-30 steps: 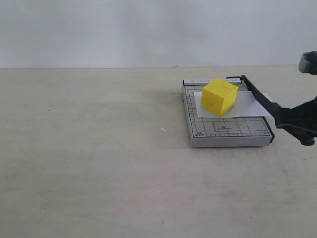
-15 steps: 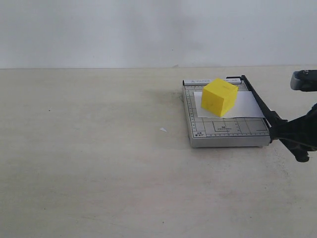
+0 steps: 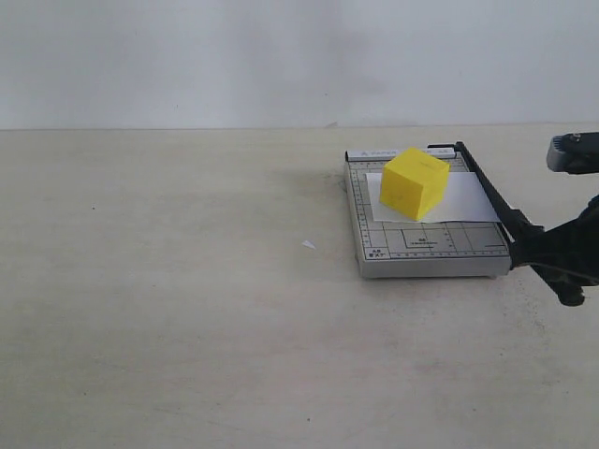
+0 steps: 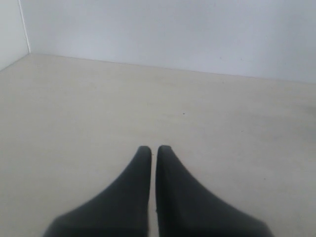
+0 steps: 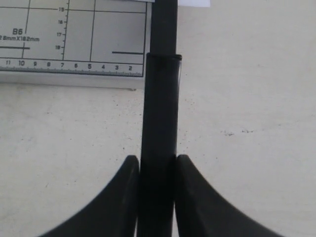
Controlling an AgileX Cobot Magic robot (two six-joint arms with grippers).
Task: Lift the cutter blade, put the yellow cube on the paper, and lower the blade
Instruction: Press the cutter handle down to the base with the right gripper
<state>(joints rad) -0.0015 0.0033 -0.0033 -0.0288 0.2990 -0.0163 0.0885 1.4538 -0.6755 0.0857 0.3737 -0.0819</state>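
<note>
Nearest me: bare surface [image 3: 187, 318], with wide open room left of the work and one white scrap [image 3: 307, 244] lying out there. Left pincer [image 4: 153, 148] hangs over bare surface, fingers pressed together on nothing. Right pincer [image 5: 157, 159] reaches in low from the right, clenched on the thick handle of the cutter blade [image 3: 487, 192]. The blade lies down along the cutter board [image 3: 421, 245]'s right edge. I read "B6" and "X182mm" on the board, with ruler numerals along its front edge. The paper [image 3: 468, 201] lies on the board, reaching the blade. The yellow cube [image 3: 414, 182] sits on the paper, toward the rear.
</note>
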